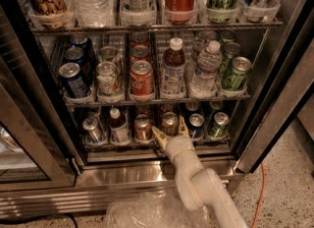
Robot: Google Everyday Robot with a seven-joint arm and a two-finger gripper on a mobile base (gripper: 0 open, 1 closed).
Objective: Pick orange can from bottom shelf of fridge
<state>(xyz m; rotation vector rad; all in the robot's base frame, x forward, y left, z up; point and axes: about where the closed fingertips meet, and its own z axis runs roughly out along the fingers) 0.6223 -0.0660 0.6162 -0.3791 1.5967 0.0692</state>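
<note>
The fridge (274,109) stands open with its dark interior and wire racks in view. On the bottom shelf (147,146) stand two orange cans side by side, one on the left (143,127) and one on the right (169,122). My gripper (170,129) reaches in from below at the shelf's front edge. It is open, with one fingertip (158,134) left of the right-hand orange can and the other (183,123) on its right. The can sits between the fingers and stands upright on the shelf.
The bottom shelf also holds a silver can (92,128), a small bottle (117,126), a blue can (196,124) and a green can (218,124). The rack above holds a red Coca-Cola can (142,78) and bottles. A steel sill (147,173) and an orange cable (260,192) lie below.
</note>
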